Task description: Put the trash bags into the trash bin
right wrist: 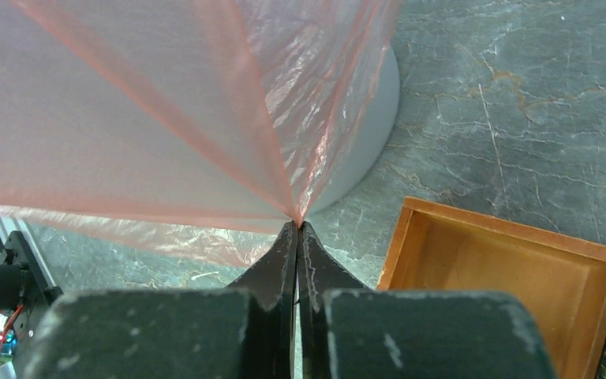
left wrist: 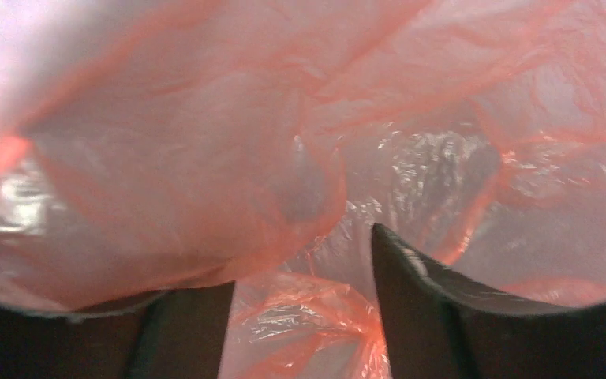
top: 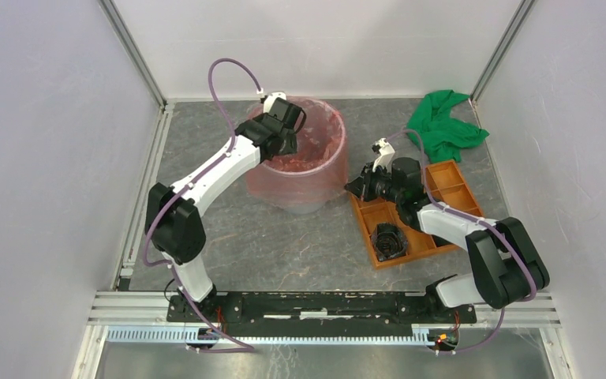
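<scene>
Top view: the trash bag (top: 319, 134), red-pink film, is draped over the grey trash bin (right wrist: 371, 118). It lines the inside and hangs down the outer wall almost to the base.

The left gripper (left wrist: 304, 268) is down inside the bin mouth at the far-left rim. My left wrist view shows the fingers (left wrist: 426, 316) spread apart with nothing between them and wrinkled film all around.

The right gripper (right wrist: 297, 229) sits just beside the bin's right side, above the orange tray (right wrist: 481, 268). It is clenched on a pinch of film, which fans out taut from the tips.

A dark crumpled object (top: 389, 241) lies in a near tray compartment. A green cloth (top: 442, 126) is on the table (top: 229, 229) at far right.
</scene>
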Available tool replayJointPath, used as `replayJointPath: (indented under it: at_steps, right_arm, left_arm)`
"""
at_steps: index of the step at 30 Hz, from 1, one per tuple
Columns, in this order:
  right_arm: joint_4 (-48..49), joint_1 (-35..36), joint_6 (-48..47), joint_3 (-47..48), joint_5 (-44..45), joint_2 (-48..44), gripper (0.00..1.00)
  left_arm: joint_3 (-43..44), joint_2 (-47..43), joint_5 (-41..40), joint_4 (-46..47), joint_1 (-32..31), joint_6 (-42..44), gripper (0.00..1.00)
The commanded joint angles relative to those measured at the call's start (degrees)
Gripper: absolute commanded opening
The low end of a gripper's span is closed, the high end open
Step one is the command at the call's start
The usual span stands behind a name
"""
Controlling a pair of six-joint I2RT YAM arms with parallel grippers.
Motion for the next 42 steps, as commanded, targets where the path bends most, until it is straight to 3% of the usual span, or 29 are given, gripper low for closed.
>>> replayJointPath:
  at_steps: [1,5,9,14,17,21,27,31,32,34,37,42]
  right_arm:
    - [-0.35,0.2,-1.97,1.69,1.85,-1.18,0.01]
    - [-0.61,0.16,-1.96,1.86,1.57,-1.7,0.01]
    - [-2.03,0.25,-3.0,2.94,1.27,-2.02,0.07]
    - [-4.54,0.26,-4.24,4.68,1.69,-2.13,0.38]
    - [-6.8,0.26,-5.63,5.61,2.52,-3.15,0.51]
    - [-10.21,0.28,-8.38,6.31,5.12,-5.66,0.67]
    - [-14.66,0.3,-11.73,7.52,6.79,-7.32,0.78]
    - [-16.81,0.36,-12.88,7.93,7.91,-8.79,0.81]
    - [-17.24,0.41,-12.95,7.92,7.98,-9.42,0.81]
    - [-17.81,0.47,-13.08,8.01,8.02,-10.44,0.82]
    - [-18.9,0.62,-13.32,8.43,8.28,-12.21,0.84]
    - [-21.31,0.71,-14.32,9.73,8.92,-14.71,0.87]
  left_arm:
    - [0.27,-3.49,-3.63,0.69,2.05,1.53,0.73]
    - [1.16,-2.8,-1.19,0.85,3.32,1.88,0.84]
    - [0.14,-4.96,8.62,4.71,2.36,3.34,0.92]
    - [1.15,-6.41,18.25,5.33,0.48,4.07,0.98]
    - [0.49,-8.51,21.74,6.08,0.35,4.37,1.0]
    - [0.57,-13.76,23.21,6.19,0.38,5.71,1.0]
    - [0.61,-23.47,24.61,6.03,0.42,7.2,1.0]
    - [-1.07,-30.39,14.91,0.66,0.46,7.49,1.0]
    - [-2.9,-32.74,8.51,-1.1,1.05,6.89,1.0]
    - [-5.39,-35.79,4.75,-4.32,4.81,4.8,1.0]
    - [-12.77,-42.84,7.63,-5.09,16.91,2.08,1.0]
    - [-24.56,-46.65,12.42,-4.28,23.83,-2.77,1.0]
